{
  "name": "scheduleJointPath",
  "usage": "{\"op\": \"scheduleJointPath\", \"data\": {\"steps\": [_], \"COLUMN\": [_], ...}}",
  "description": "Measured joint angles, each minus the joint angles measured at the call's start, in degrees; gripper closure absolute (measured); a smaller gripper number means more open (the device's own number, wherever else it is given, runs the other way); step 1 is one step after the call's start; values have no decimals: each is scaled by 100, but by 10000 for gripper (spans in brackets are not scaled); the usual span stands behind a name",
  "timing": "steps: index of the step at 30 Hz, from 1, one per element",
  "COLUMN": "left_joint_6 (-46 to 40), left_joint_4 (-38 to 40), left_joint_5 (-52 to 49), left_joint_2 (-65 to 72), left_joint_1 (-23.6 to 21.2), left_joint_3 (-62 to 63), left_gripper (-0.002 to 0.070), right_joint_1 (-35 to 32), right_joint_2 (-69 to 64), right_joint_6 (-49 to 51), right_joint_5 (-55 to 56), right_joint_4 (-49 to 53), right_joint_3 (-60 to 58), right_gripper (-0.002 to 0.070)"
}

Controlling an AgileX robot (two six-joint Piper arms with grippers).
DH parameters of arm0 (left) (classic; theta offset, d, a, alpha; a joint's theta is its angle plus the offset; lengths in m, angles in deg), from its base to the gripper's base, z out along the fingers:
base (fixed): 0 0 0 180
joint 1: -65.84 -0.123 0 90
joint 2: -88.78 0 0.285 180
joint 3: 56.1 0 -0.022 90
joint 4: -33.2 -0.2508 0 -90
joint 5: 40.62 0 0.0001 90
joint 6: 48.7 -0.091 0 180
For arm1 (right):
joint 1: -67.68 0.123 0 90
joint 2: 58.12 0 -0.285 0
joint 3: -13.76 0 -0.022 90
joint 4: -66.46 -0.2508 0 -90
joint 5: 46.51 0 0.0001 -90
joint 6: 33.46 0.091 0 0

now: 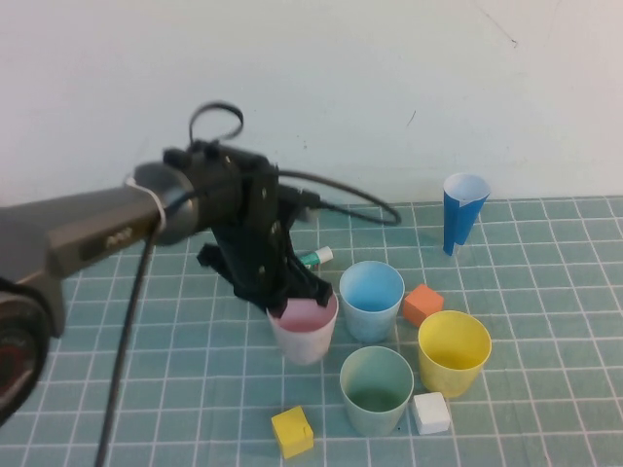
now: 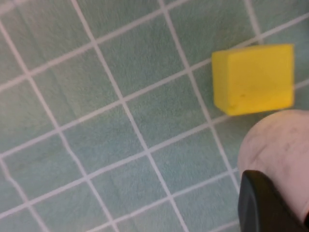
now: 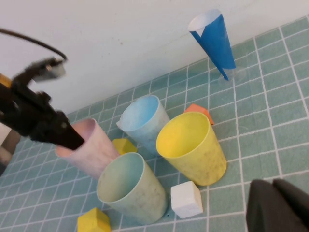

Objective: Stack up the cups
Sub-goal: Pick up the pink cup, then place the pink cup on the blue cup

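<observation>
Four cups stand close together on the green grid mat: pink (image 1: 304, 329), light blue (image 1: 371, 297), yellow (image 1: 453, 350) and pale green (image 1: 376, 387). My left gripper (image 1: 292, 297) is at the pink cup's far rim and grips its wall. In the left wrist view one black finger (image 2: 263, 203) presses on the pink wall (image 2: 277, 150). The right wrist view shows the pink (image 3: 89, 147), blue (image 3: 142, 123), yellow (image 3: 190, 147) and green (image 3: 130, 188) cups. My right gripper (image 3: 273, 183) is shut and empty, off to the right of the yellow cup and out of the high view.
A dark-blue paper cone (image 1: 461, 212) stands at the back right by the wall. Small blocks lie among the cups: orange (image 1: 421, 304), white (image 1: 430, 413), yellow (image 1: 292, 431). A small green-tipped object (image 1: 316, 257) lies behind the pink cup. The left arm's cable loops above the mat.
</observation>
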Motion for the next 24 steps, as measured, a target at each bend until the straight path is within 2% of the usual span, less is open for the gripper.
{"op": "scheduleJointPath", "data": {"steps": [4, 9, 24], "left_joint_6": [-359, -532, -166], "left_joint_4": [11, 69, 185], "left_joint_5": [-332, -206, 433], "left_joint_2": [-556, -1027, -92], "left_joint_1": [69, 256, 280], "left_joint_3": [192, 259, 1089], "left_gripper": [667, 667, 667], "right_joint_1": [0, 0, 0], "right_joint_2": [0, 0, 0], "right_joint_6": [-88, -116, -168], "right_joint_5": [0, 0, 0], "right_joint_4": [0, 0, 0], "right_joint_3": [0, 0, 0], "right_gripper": [679, 679, 679]}}
